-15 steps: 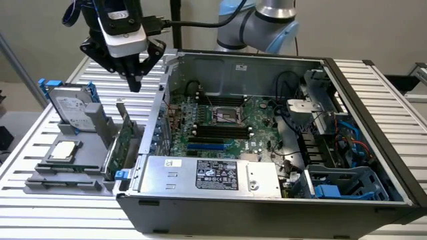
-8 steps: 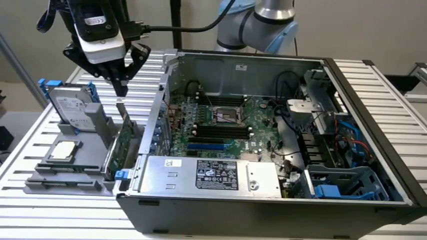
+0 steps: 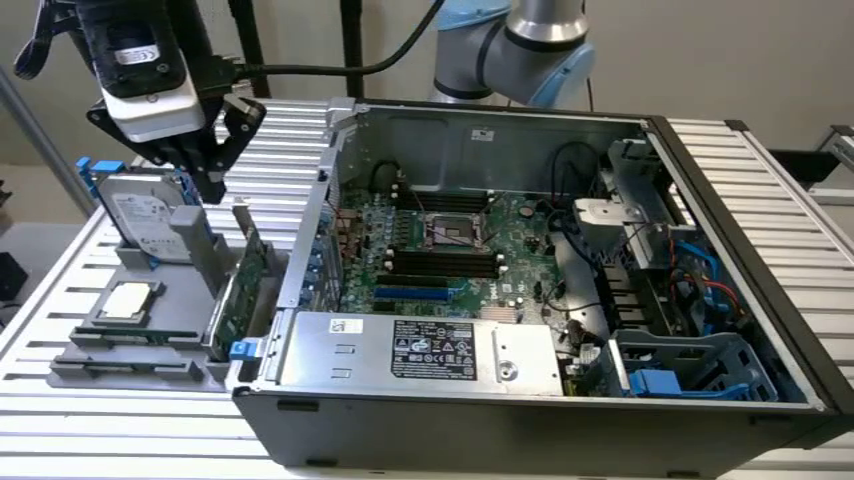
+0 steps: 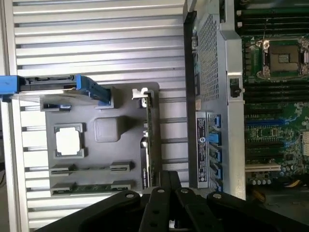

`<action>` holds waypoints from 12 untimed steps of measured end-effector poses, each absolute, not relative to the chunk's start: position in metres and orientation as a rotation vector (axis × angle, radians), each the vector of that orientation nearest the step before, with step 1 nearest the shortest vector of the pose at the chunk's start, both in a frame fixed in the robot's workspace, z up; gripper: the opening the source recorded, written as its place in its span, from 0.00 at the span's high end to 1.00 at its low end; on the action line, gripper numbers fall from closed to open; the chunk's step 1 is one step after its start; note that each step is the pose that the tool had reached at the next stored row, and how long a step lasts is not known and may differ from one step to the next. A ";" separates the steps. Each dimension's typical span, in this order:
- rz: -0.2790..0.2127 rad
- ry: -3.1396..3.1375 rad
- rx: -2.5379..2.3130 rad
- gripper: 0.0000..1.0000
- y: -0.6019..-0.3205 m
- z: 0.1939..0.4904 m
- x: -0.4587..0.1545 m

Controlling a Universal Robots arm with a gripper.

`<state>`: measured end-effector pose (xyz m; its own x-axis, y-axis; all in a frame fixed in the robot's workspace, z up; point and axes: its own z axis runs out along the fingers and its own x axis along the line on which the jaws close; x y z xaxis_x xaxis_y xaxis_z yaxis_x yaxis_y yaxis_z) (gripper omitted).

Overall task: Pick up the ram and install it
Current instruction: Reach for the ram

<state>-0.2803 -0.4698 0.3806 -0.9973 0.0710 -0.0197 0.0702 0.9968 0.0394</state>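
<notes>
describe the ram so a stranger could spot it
On the exterior view's left, beside the computer case, sits a grey tray. The ram lies there next to the square silver chip, away from the hard drive. It is a thin green stick, much smaller than the upright card.

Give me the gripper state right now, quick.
Gripper: shut, holding nothing. The ram sits in a slot of the grey holder.
</notes>
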 end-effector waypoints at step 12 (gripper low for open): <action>0.054 3.118 0.110 1.00 -0.484 0.374 -0.318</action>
<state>-0.3181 -0.4838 0.3738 -0.9973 0.0709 -0.0199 0.0702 0.9969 0.0354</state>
